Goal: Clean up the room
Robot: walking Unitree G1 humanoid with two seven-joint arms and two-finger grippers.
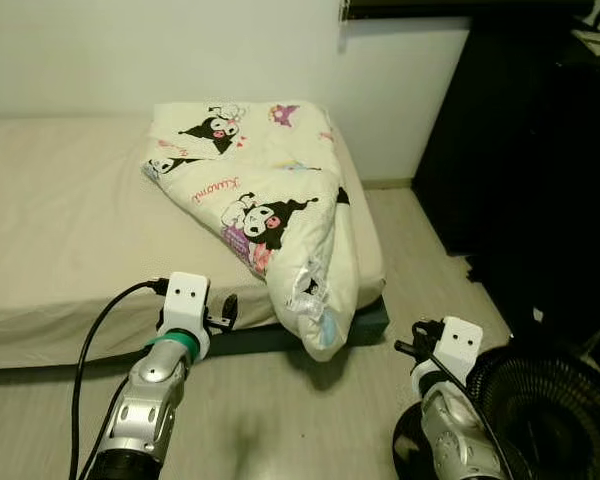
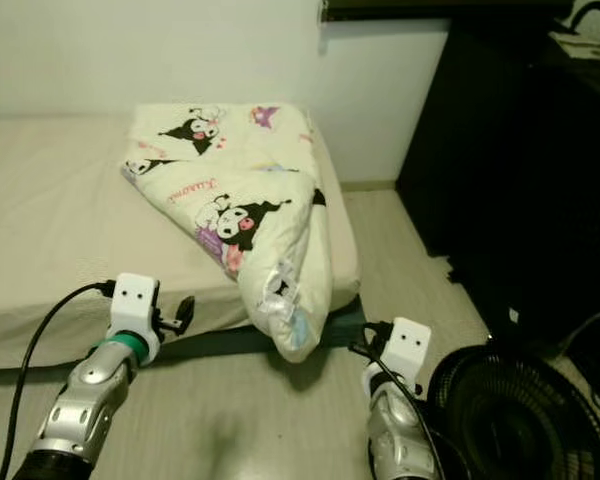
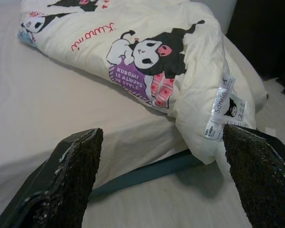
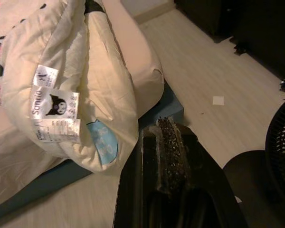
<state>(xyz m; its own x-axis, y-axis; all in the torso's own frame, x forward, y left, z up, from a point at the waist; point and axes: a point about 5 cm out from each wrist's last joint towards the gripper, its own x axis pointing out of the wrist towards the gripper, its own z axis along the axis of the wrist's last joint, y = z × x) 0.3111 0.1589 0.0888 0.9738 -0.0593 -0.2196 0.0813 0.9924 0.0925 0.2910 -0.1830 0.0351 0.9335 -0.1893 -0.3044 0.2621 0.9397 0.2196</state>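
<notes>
The folded blanket (image 1: 270, 215) sits center frame on the bed (image 1: 60, 230), its long corner drooping off the edge toward lower right; left gripper (image 3: 156, 180) is spread wide just below-left, right gripper (image 4: 168, 156) pressed together, about equally close

White wall (image 1: 100, 60), pale wood floor (image 1: 420, 250), dark cabinet (image 1: 540, 150), perhaps wardrobe.

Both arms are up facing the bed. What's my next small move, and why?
Probably ease the open left hand forward toward the folded quilt's corner, which droops over the mattress edge toward the floor. The right hand looks shut, so the left is readier to grasp.
</notes>
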